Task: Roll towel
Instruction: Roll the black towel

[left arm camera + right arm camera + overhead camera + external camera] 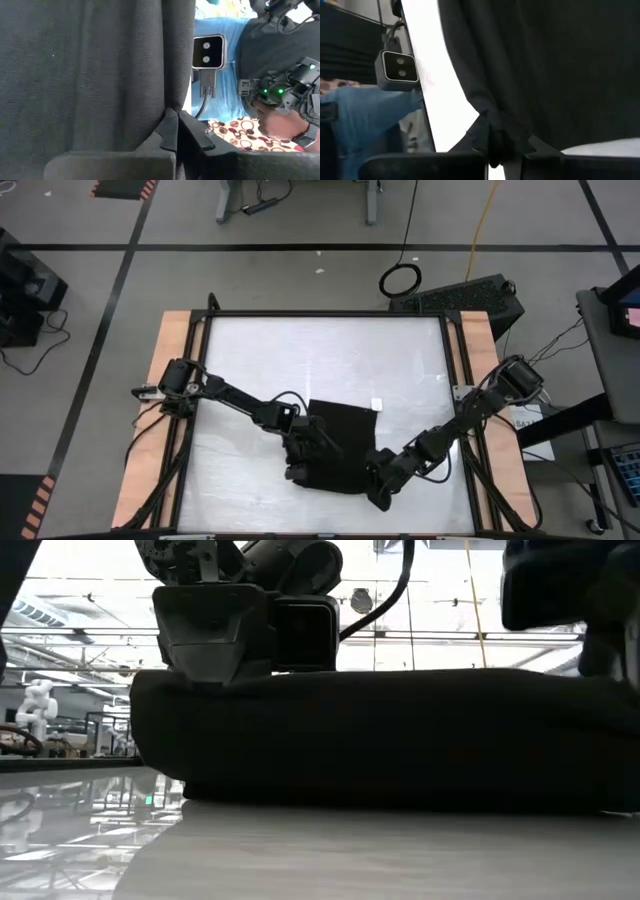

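The black towel [340, 442] lies on the white table top, its far part flat, with a small white tag [376, 403] at its far right corner. Its near part is raised off the table, and the low view shows it as a thick dark bulge [380, 740]. My left gripper [297, 460] is shut on the towel's near left part. My right gripper [380, 483] is shut on its near right part. My left gripper pinches the towel's edge [167, 107] between its two fingers [170, 132], slanting down from the table's left. The cloth there is lifted off the table and drawn into folds. My right gripper pinches a bunched fold of the towel's edge [487, 117] between its fingers [480, 137], slanting down from the table's right. The cloth gathers into creases at the hold and is lifted off the table.
A black frame [325, 314] rims the table top, and wooden boards [170, 340] lie along both sides. A small camera [207, 52] stands at the table's near edge, with a person in blue [220, 95] behind it. Bare white table [320, 360] lies beyond the towel.
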{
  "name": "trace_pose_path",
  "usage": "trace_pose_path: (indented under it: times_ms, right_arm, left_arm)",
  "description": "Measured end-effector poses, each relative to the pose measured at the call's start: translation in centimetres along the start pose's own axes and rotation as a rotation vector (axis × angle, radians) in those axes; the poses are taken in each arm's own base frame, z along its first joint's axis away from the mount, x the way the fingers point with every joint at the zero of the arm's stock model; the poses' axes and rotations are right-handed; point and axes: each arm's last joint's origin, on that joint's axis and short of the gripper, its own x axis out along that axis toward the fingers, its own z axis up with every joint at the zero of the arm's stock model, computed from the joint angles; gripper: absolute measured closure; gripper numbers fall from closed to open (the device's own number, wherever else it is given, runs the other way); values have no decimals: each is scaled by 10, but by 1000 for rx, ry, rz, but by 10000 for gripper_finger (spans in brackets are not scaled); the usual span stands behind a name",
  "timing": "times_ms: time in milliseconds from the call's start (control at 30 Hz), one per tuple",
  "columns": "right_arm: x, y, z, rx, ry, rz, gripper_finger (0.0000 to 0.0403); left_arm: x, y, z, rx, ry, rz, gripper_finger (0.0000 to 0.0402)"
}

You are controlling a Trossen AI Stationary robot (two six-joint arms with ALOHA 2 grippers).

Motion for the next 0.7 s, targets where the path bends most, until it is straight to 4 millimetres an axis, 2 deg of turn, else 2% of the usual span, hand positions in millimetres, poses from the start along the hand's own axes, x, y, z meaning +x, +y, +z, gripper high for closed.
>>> trace_pose_path:
  times_ms: [167, 400, 500, 700]
  right_arm:
    - [2, -6, 3, 138, 33, 33, 391]
    - [3, -7, 3, 178, 56, 57, 391]
    - [3, -7, 2, 194, 75, 55, 391]
    - [3, -8, 2, 206, 104, 58, 391]
  left_arm:
    - [0, -1, 0, -34, 0, -7, 393]
    - [1, -3, 4, 15, -36, -10, 384]
    - [1, -4, 6, 39, -58, -10, 354]
    - [2, -10, 9, 90, -67, -14, 271]
